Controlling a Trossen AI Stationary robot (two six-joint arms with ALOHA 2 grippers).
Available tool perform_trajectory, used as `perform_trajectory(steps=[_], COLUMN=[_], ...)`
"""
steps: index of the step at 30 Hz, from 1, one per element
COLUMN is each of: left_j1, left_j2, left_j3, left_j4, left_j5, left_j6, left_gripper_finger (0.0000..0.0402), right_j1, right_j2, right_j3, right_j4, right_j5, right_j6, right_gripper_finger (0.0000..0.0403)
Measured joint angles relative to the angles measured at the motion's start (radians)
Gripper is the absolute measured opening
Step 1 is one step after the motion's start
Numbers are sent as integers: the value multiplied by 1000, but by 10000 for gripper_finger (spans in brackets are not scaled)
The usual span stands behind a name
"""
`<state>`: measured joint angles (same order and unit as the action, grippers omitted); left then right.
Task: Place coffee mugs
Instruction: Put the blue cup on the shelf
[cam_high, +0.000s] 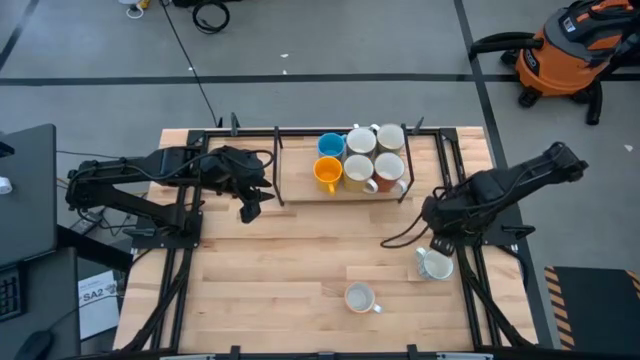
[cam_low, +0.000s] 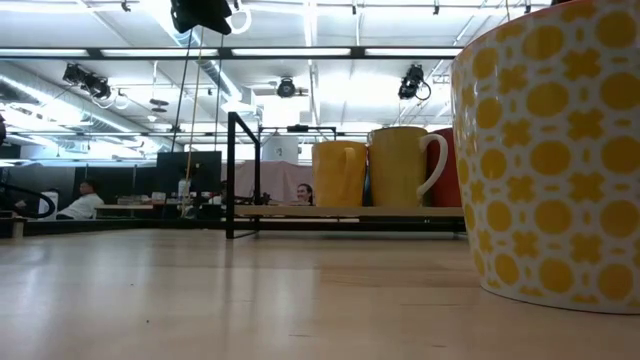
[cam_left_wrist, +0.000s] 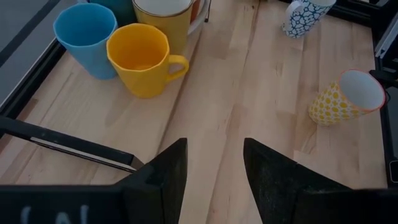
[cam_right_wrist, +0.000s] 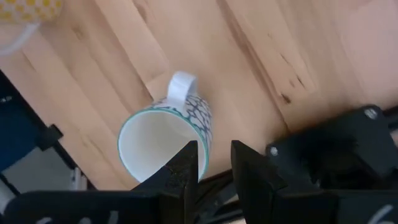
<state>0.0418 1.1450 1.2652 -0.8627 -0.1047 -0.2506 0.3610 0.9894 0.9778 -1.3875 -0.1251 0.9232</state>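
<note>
Several coffee mugs stand packed on a wooden tray (cam_high: 300, 192) at the table's far middle, among them a blue one (cam_high: 331, 146) and an orange one (cam_high: 327, 173). A blue-and-white patterned mug (cam_right_wrist: 168, 140) stands upright near the right edge. My right gripper (cam_right_wrist: 214, 163) hangs open just above it, pointing down, its fingers still clear of the mug. A yellow-patterned mug (cam_high: 360, 297) stands alone near the front edge. My left gripper (cam_left_wrist: 214, 177) hovers open left of the tray, with nothing between its fingers.
A black metal frame (cam_high: 278, 165) borders the tray's left end, and black rails (cam_high: 470, 290) run along both table sides. The yellow-patterned mug (cam_low: 550, 150) fills the low view's right. Bare wood lies at the table's middle and front left.
</note>
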Motion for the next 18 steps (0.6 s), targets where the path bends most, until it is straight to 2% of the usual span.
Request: perform_trajectory(steps=[10, 18], left_j1=[0, 0], left_j2=[0, 0], left_j3=[0, 0], left_j4=[2, 8], left_j5=[0, 0], left_j6=[-1, -1], left_gripper_finger=[164, 164], right_j1=[74, 131], right_j2=[0, 0], right_j3=[-96, -146], right_j4=[75, 152], right_j5=[-19, -20], right_j6=[-110, -115], right_gripper_finger=[102, 102])
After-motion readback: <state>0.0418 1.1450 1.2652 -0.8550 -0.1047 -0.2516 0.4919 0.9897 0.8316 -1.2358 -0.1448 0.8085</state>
